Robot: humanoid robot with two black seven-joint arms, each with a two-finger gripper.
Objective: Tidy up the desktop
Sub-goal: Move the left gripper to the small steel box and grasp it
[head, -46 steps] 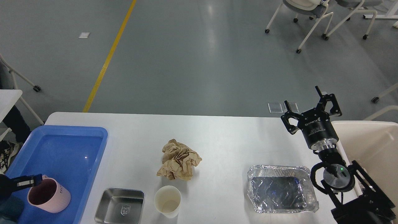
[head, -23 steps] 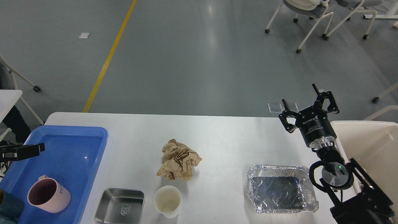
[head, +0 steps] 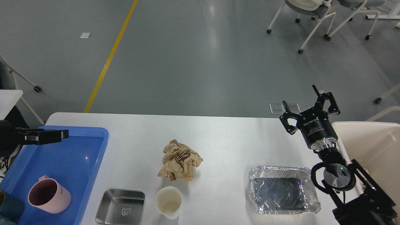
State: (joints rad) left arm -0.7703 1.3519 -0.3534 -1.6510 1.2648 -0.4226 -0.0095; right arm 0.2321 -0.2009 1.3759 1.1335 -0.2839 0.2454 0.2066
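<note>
The white desktop carries a crumpled brown paper ball in the middle, a white paper cup in front of it, a small square steel dish to the cup's left, and an empty foil tray at the right. A pink mug stands in the blue tray at the left. My left gripper hovers over the blue tray's far edge, seen side-on and dark, holding nothing that I can see. My right gripper is open and empty above the desktop's far right edge.
A cream-coloured bin stands beside the desktop on the right, close to my right arm. A dark teal object shows at the blue tray's near left corner. Wheeled chairs stand far back on the grey floor.
My left gripper has risen from the pink mug's rim and moved up and to the right; the mug stays in the blue tray. My right gripper has barely moved.
</note>
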